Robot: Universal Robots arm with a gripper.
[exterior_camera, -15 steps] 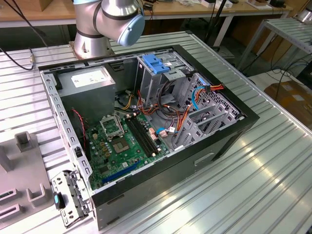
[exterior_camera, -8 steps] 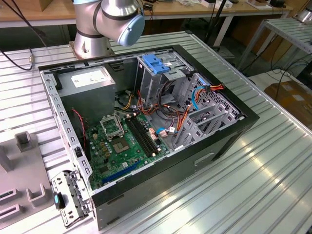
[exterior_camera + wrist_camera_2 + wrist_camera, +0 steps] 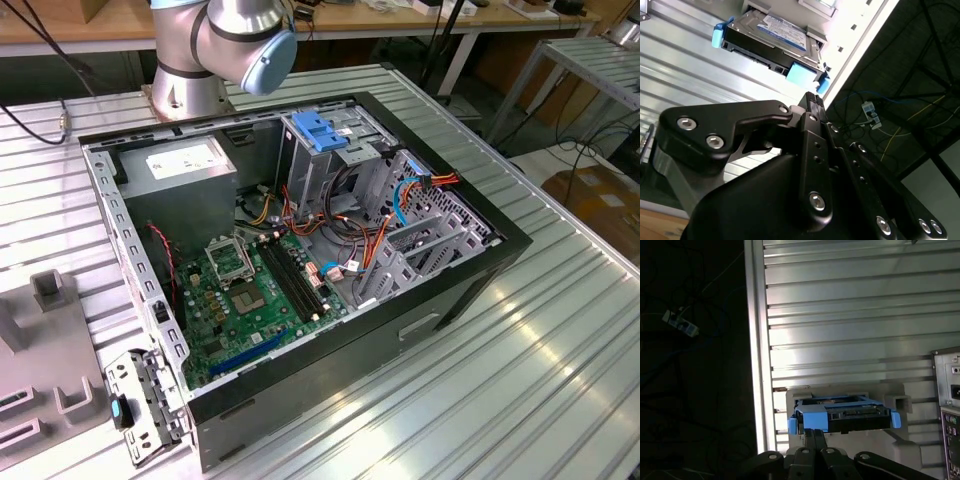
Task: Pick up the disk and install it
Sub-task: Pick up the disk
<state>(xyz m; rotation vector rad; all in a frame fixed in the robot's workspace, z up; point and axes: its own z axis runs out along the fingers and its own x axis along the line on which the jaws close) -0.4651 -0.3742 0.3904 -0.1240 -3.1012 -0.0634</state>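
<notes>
The disk [image 3: 775,37] is a flat silver-grey drive with a white and blue label and blue plastic side rails. It sits in a pale grey holder [image 3: 895,401] on the ribbed metal table, close to the table's edge. In the first wrist view the disk [image 3: 845,412] shows end-on, with its connector side facing the camera. My gripper [image 3: 812,98] is still well above the disk. Its black fingers are pressed together with nothing between them. In the first wrist view the gripper [image 3: 815,432] lines up with the disk's blue end.
An open computer case [image 3: 480,270] lies on the table with its motherboard [image 3: 240,295] exposed. Inside are a grey power-supply box [image 3: 185,165] and a metal cage with a blue top [image 3: 320,130]. The case's rear panel [image 3: 950,400] is near the holder. Past the table edge [image 3: 756,340] is dark floor with cables.
</notes>
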